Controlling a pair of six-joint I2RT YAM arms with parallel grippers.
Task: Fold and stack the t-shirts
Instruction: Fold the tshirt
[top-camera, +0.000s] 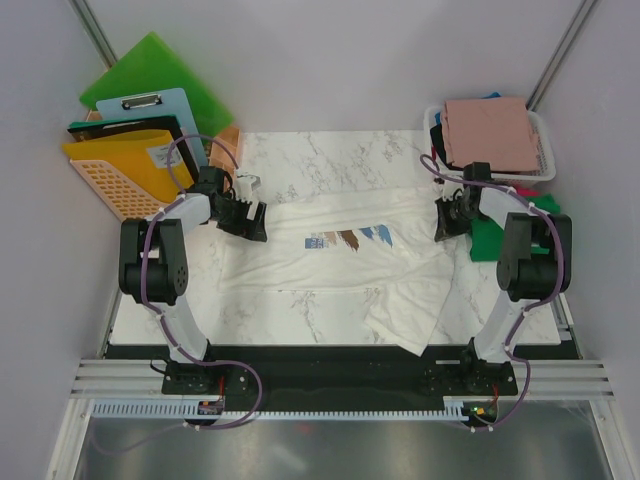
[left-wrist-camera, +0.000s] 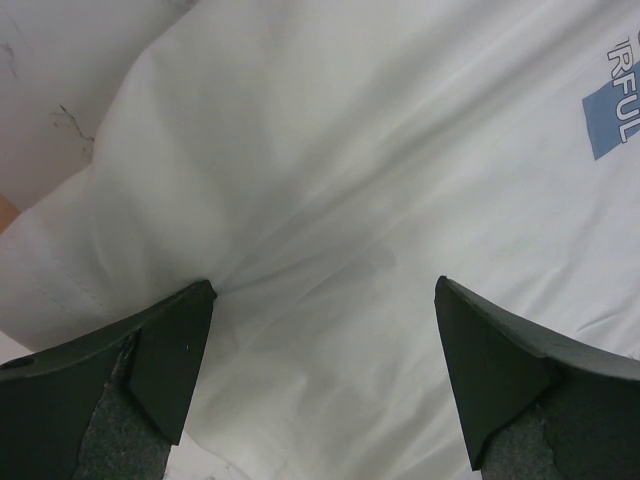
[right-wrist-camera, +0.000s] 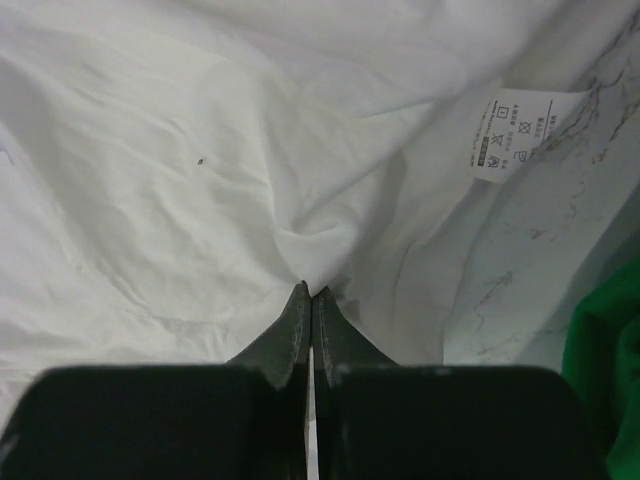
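Nearest the arm bases, a cream-white cloth t-shirt (top-camera: 340, 265) lies spread across the white marble-patterned surface (top-camera: 330, 160), one rumpled flap of it reaching toward the near edge on the right. Its blue-and-brown chest print (top-camera: 348, 238) faces up near the middle of the cloth.

The left jaws stand wide open over the shirt's left part. In the left wrist view both dark tips sit low on the white cloth (left-wrist-camera: 330, 180), which runs smooth and unpinched across the gap between them.

The right jaws are closed at the shirt's right edge. In the right wrist view their tips meet at a pucker of the white cloth (right-wrist-camera: 250, 150), with creases running into the point where they pinch it. A white care label (right-wrist-camera: 512, 135) lies just beyond, where the cloth meets the bare marble.

A green cloth t-shirt (top-camera: 490, 240) lies crumpled just right of the right jaws.

Farther back on the right, a dusty-pink folded t-shirt (top-camera: 490, 135) rests on top of a white plastic mesh basket (top-camera: 545, 150).
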